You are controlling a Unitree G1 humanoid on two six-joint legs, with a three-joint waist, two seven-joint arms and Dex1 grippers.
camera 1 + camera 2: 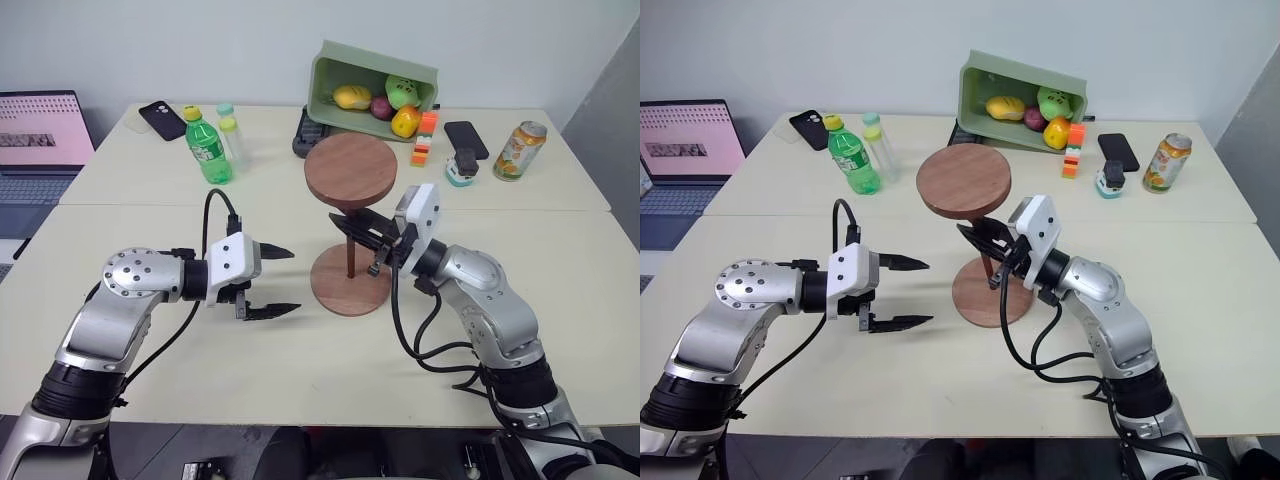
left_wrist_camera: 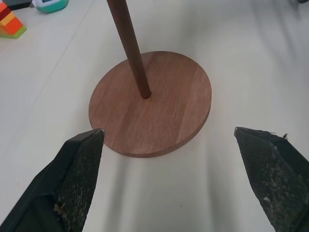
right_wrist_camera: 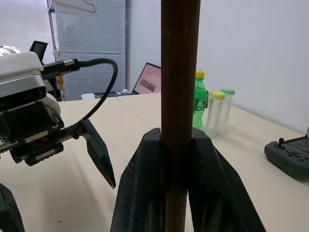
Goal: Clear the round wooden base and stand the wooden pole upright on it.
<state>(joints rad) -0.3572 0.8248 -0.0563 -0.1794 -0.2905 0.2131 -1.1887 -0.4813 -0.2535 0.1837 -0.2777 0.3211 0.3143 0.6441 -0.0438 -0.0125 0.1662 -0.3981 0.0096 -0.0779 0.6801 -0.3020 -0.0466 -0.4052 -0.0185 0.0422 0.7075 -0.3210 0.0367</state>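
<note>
Right gripper (image 1: 372,243) reaches in level from the side, its black jaws pinched tight on the thin dark-brown wooden pole (image 1: 349,252). The pole stands upright in the centre hole of the flat reddish-brown round wooden base (image 1: 350,281), directly below the jaws. Left gripper (image 1: 275,282) points sideways at the base, jaws spread wide, holding nothing.

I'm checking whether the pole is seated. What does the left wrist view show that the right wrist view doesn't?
Left wrist view: the round wooden base flat on the table, the pole's foot at its centre hole, between the left claw's open fingers. Right wrist view: the right claw shut on the rod, with a green bottle and laptop behind. Both: the wooden pole, upright.
</note>
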